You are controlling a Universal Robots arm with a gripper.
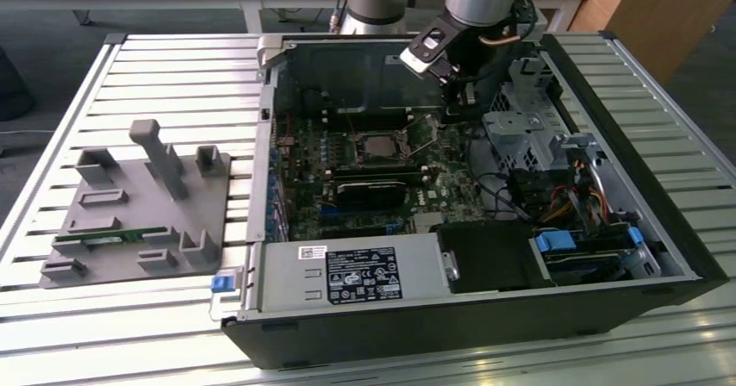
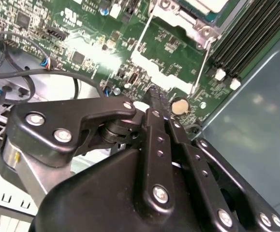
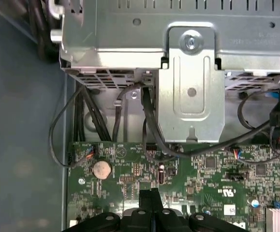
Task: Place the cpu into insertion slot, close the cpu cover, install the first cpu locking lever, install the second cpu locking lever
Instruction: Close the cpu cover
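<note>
Beside the insertion slot (image 1: 380,147), on the exterior view's right, my claw (image 3: 150,197) hangs clenched, empty as far as I see; cpu (image 2: 200,4) looks seated; cpu cover (image 2: 178,21) down; one lever (image 2: 203,63) seems unlatched; levers remain, I judge.

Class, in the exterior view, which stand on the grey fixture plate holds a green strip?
The low stand at the grey fixture plate's near edge, toward the exterior view's left: the green strip lies along it. The taller stands look bare.
</note>
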